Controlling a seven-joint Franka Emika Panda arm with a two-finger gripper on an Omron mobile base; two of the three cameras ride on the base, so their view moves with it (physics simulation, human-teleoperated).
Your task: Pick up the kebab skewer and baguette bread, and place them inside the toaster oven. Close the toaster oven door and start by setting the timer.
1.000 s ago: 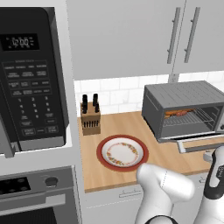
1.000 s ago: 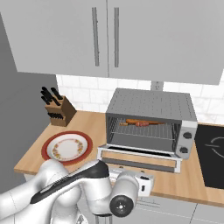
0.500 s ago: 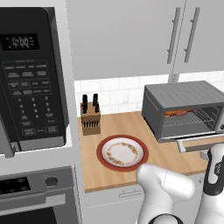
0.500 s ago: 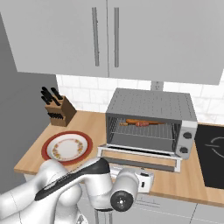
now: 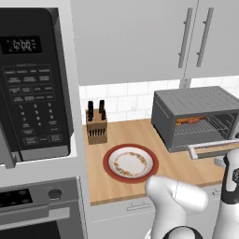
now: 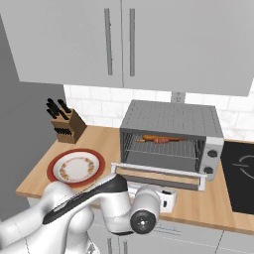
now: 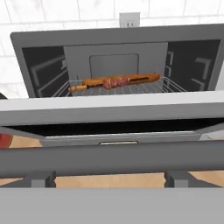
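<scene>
The gripper [image 6: 167, 198] hangs low in front of the toaster oven [image 6: 171, 135], its jaws spread wide and holding nothing, seemingly lined up just beneath the dropped toaster oven door [image 6: 159, 176] so it can push the panel up and shut. Straight ahead of the gripper and above it, the baguette bread [image 7: 118, 80] lies lengthwise on the wire rack, a long orange-brown loaf with rounded ends. The kebab skewer [image 7: 116, 83] rests right against it, its knobbly reddish meat chunks bunched near the middle and its pale stick poking out to one side. Both sit deep enough on the rack that the door should swing past them freely.

The oven is a boxy grey metal case with a ribbed top; the door's bar handle [image 7: 112, 158] runs straight across just in front of the gripper, smooth and round. Off to the gripper's left on the wooden worktop [image 5: 135, 131] sit a red-rimmed plate [image 5: 131, 163], bare of food, and a wooden knife block [image 5: 96, 126]. Loading looks done; closing the door and setting the timer remain.
</scene>
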